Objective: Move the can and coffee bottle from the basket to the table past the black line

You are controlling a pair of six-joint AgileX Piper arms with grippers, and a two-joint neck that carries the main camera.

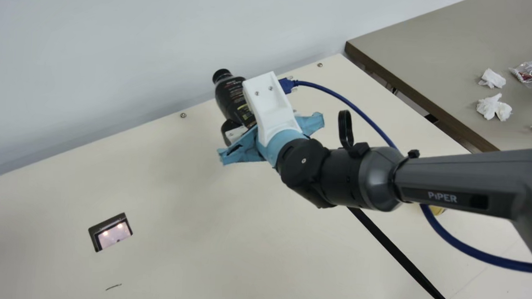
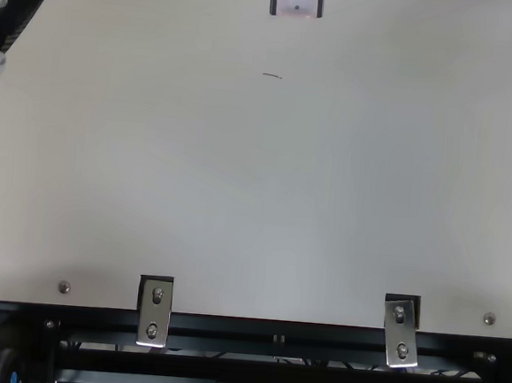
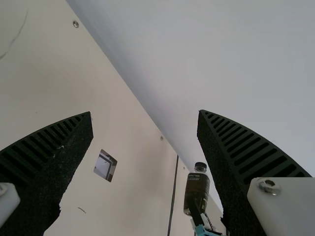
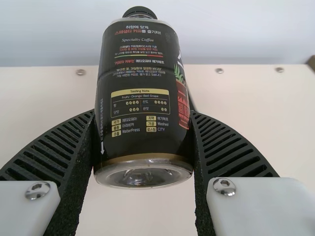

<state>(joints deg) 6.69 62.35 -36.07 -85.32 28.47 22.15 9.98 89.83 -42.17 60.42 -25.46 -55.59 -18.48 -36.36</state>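
Coffee bottle sits clamped between the ribbed fingers of the right gripper, near the wall-side edge of the table, its cap pointing away from the gripper. The left gripper has its fingers spread wide. In the main view, the black line emerges from behind the right arm.

The dark grey right arm hides most of a yellow object, too little showing to identify; a white plastic bracket partly covers the black coffee bottle.
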